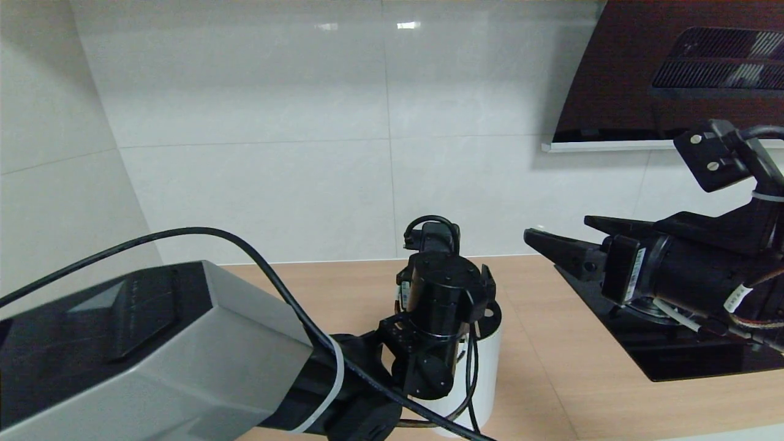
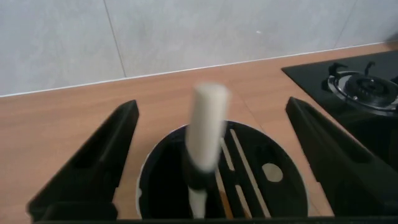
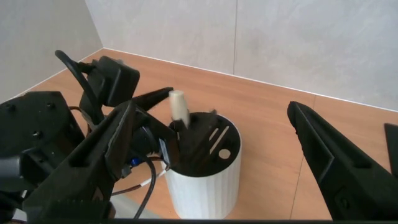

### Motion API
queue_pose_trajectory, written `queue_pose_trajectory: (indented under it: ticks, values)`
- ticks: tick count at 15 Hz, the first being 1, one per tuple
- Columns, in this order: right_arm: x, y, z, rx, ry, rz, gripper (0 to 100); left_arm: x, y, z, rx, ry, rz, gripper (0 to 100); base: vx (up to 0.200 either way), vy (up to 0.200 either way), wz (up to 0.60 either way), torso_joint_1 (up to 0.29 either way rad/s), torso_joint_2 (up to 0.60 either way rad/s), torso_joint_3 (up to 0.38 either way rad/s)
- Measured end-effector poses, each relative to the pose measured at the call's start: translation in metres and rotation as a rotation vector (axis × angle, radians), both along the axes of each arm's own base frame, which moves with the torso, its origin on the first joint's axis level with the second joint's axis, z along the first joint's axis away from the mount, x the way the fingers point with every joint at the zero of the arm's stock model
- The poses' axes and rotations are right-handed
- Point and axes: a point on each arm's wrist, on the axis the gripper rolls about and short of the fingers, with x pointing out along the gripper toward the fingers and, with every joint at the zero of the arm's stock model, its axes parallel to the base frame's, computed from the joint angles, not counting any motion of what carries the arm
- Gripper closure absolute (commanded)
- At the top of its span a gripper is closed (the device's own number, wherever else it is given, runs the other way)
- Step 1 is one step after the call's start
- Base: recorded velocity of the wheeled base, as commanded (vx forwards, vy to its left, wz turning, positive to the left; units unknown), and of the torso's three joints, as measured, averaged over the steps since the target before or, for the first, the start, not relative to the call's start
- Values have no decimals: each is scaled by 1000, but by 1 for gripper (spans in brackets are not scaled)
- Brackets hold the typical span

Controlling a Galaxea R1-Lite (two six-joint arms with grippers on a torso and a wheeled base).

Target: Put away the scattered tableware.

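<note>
Wood-tone countertop runs across the lower half of the head view, w/ a white tiled wall behind it. A black stove sits at lower right and a dark range hood at upper right. Bottom ctr stands a white round holder w/ a black slotted top, mostly behind the left arm's wrist. One utensil w/ a cream handle stands upright in a slot. Its working end is hidden, so it may be a knife or sth similar. The left gripper hangs right above the holder, fingers spread wide either side of the handle and clear of it, grasping nothing. The right gripper sits mid-right over the stove's near edge, likewise spread and empty.
</note>
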Motion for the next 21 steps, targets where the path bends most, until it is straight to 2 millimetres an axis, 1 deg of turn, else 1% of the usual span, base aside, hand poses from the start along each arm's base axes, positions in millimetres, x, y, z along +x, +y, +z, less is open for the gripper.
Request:
queue_pose_trajectory:
  ticks: [1, 3, 4, 6, 8, 9, 10, 11, 12, 14, 16, 17, 19, 21]
  values:
    - [0, 0, 0, 0, 1, 0, 0, 0, 0, 2, -6, -4, 0, 0, 0, 0, 0, 0, 0, 0]
    - [0, 0, 0, 0, 0, -2, 0, -2, 3, 17, -46, -35, 1, 0, 0, 0, 0, 0, 0, 0]
    - [1, -1, 0, 2, -3, -7, 0, -5, 8, 29, -70, -54, 0, 0, 0, 0, 0, 0, 0, 0]
    - [1, -5, 2, 9, -11, -23, 0, -11, 24, 63, -130, -104, 0, 0, 0, 0, 0, 0, 0, 0]
    - [-3, -11, 9, 29, -36, -32, 0, -22, 58, 109, -185, -185, -24, 0, 0, 0, 0, 0, 0, 0]
    - [-6, -15, 13, 42, -52, -36, 0, -30, 76, 127, -202, -222, -45, 0, 0, 0, 0, 0, 0, 0]
    - [-12, -21, 17, 53, -68, -46, 0, -42, 99, 144, -214, -260, -68, 0, 0, 0, 0, 0, 0, 0]
    - [-18, -28, 20, 57, -88, -56, 0, -55, 122, 155, -210, -286, -84, 0, 0, 0, 0, 0, 0, 0]
    - [-25, -36, 21, 54, -110, -69, 0, -68, 141, 161, -201, -300, -87, 0, 0, 0, 0, 0, 0, 0]
    - [-47, -62, 21, 40, -169, -114, 0, -99, 188, 161, -159, -304, -57, 0, 0, 0, 0, 0, 0, 0]
    - [-75, -90, 11, 20, -227, -181, 0, -132, 228, 154, -128, -296, -12, 0, 0, 0, 0, 0, 0, 0]
    - [-91, -105, 3, 13, -253, -228, 0, -152, 248, 149, -113, -291, 15, 0, 0, 0, 0, 0, 0, 0]
    - [-125, -127, -14, 2, -280, -308, 0, -190, 281, 134, -84, -275, 54, 0, 0, 0, 0, 0, 0, 0]
    - [-161, -143, -37, -26, -264, -364, 0, -232, 308, 113, -52, -248, 84, 0, 0, 0, 0, 0, 0, 0]
